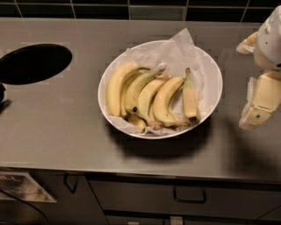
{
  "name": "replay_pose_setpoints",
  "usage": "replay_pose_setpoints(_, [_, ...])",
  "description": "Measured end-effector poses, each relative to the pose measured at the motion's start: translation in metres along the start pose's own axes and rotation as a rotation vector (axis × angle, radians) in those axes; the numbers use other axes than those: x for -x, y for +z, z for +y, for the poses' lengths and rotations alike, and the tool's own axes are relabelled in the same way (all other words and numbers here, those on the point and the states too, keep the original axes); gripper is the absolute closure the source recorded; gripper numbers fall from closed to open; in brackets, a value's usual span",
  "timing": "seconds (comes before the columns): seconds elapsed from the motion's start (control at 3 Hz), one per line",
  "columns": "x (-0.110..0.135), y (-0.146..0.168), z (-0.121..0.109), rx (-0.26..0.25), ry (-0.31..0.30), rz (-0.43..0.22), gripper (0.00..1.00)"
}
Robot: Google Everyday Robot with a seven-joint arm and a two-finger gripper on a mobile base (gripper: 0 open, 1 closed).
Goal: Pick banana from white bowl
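The white bowl (210, 66), lined with crinkled white paper, stands in the middle of the steel counter. The single short, fairly straight banana (189, 97) lies at the bowl's right side, stem up and dark tip toward the front. A bunch of longer curved bananas (141, 94) fills the bowl's left and middle. My gripper (260, 102) hangs at the right edge of the view, to the right of the bowl and apart from it, holding nothing that I can see.
A black oval opening (34, 63) is cut into the counter at the far left. Dark tiles (131, 9) run along the back wall. Drawers with handles (189, 195) sit below the counter's front edge.
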State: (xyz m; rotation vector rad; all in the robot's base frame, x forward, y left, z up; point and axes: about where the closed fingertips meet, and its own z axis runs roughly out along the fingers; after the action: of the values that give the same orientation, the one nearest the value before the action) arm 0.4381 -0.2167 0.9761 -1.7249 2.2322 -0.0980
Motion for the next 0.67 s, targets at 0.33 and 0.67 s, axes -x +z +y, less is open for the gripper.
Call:
replay_pose_setpoints(0.33, [0.0001, 0.0, 0.0, 0.0, 0.0, 0.0, 0.0])
replay_pose_setpoints(0.67, [0.004, 0.0013, 0.0016, 0.003, -0.012, 0.003, 0.0])
